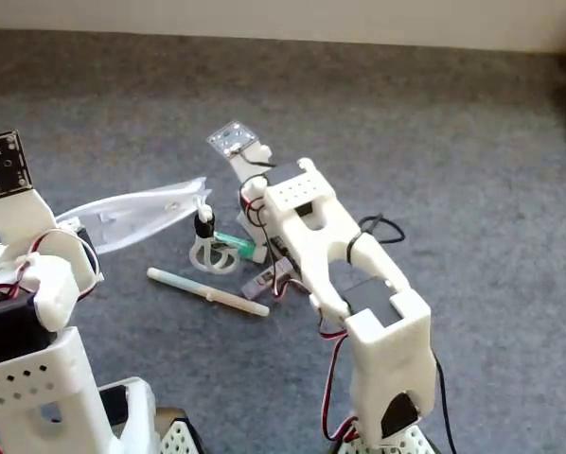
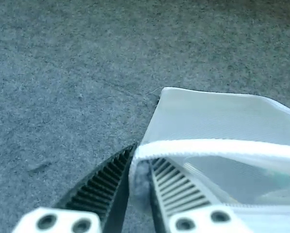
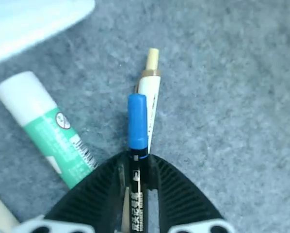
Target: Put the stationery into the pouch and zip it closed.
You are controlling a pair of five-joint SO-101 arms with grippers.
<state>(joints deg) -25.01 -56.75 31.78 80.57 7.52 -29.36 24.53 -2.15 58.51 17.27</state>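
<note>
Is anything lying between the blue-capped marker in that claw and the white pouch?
Yes: a green glue stick lies on the carpet between the marker in the right claw and the pouch. Lifted, the marker would likely pass over it.

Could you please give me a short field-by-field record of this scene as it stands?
surface: grey carpet
left gripper: shut on the rim of the pouch
pouch: translucent white, mouth looks open
right gripper: shut on the marker
marker: black body, blue cap, outside the pouch
pen: cream, right alongside the marker; whether it is gripped too is unclear
glue stick: green and white, lying on the carpet, ungripped
</note>
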